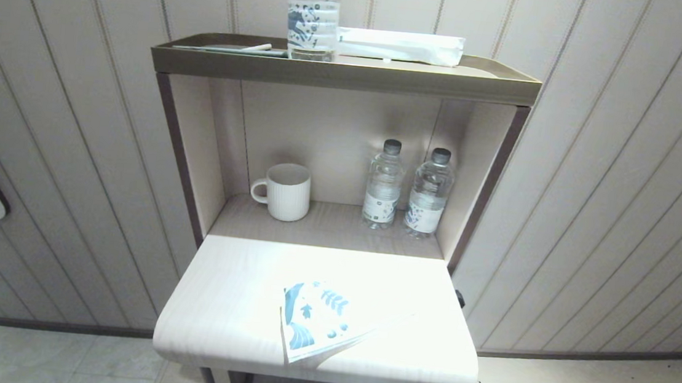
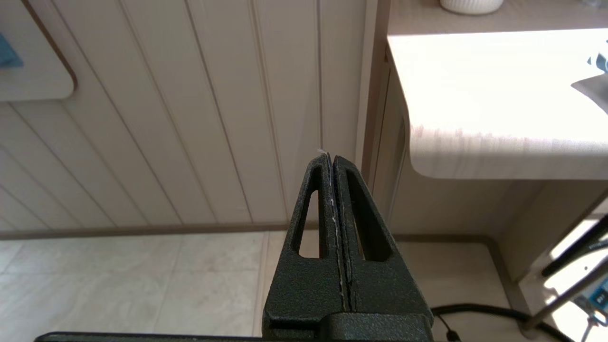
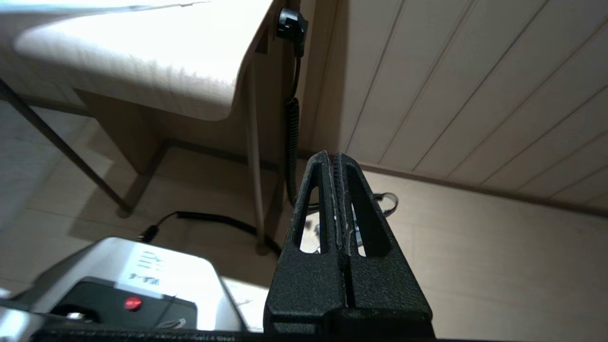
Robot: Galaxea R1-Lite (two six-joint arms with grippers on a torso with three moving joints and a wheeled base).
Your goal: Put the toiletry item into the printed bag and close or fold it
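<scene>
The printed bag [image 1: 316, 321] lies flat near the front edge of the pale table [image 1: 227, 292], its teal horse and waves facing up; a corner of the bag [image 2: 593, 84] shows in the left wrist view. A slim white stick rests on the top shelf [image 1: 345, 74], left of a clear bottle. Neither arm appears in the head view. My left gripper [image 2: 331, 157] hangs shut and empty above table height, off the table's left side. My right gripper [image 3: 332, 156] is shut and empty, above table height, off the table's right edge.
On the top shelf stand a clear horse-printed bottle [image 1: 311, 22] and a long white packet [image 1: 400, 45]. The lower shelf holds a white mug [image 1: 285, 191] and two water bottles [image 1: 383, 185]. A coiled black cable [image 3: 291, 137] hangs by the table's right leg.
</scene>
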